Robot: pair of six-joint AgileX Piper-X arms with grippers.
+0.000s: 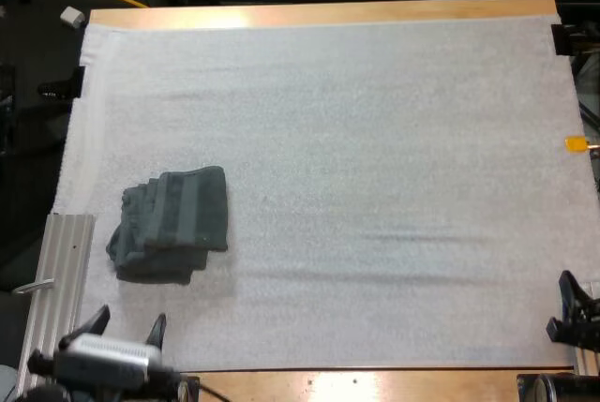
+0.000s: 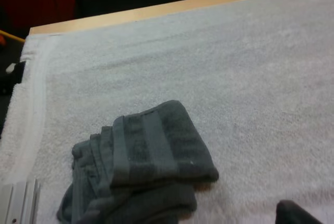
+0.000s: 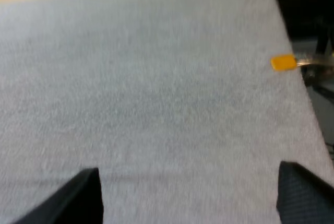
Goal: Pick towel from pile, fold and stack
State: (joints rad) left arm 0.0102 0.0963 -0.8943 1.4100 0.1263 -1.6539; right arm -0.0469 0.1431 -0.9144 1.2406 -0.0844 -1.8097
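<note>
Folded towel stack (image 1: 172, 224) lies on the left side of the white mat (image 1: 375, 121), just beyond the left gripper (image 1: 127, 329), whose fingers stand apart and empty. Right gripper (image 3: 189, 195) is likewise released, over bare mat. Judged status: stacking step complete, and there is no other towel in view to pick.

A folded stack (image 1: 171, 224) of dark grey-green towels lies flat on the white mat (image 1: 375, 140), in the lower left of the high view. The top towel shows woven bands. The layers below stick out unevenly at its left side.
</note>
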